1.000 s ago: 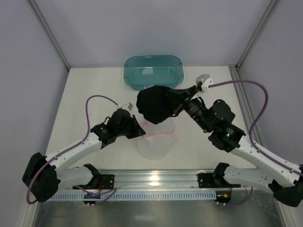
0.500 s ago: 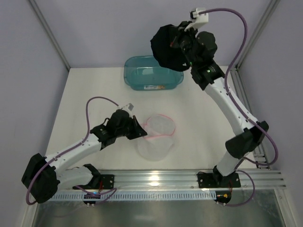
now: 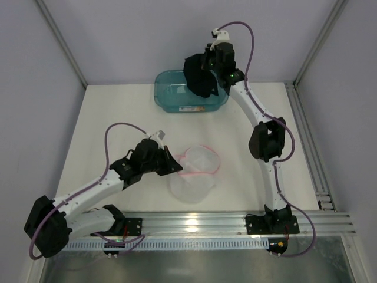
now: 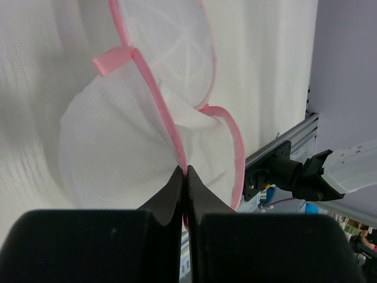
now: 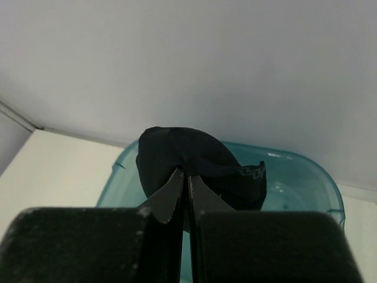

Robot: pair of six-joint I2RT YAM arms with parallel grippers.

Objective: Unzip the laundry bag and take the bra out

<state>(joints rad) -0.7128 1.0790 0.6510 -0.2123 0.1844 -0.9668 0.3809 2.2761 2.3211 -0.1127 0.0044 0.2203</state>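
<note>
Bag [image 3: 197, 171] is seen lying open near the middle of the bench [image 3: 118, 100], toward the near edge. Its pink zip rim is pinched by the left hand [image 3: 177, 165], whose fingers are pressed together on it. The bra [image 3: 199, 78] is held clear of the bag, clamped in the right hand [image 3: 208, 69], and is hung above the teal tub [image 3: 168, 100] at the far edge.

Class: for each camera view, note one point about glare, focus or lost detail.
Top external: bright glare on the metal rail. Left wrist: the laundry bag mesh is sharp, the left gripper a soft, dark mass. Right wrist: the bra is nearly featureless black against the teal tub.
</note>
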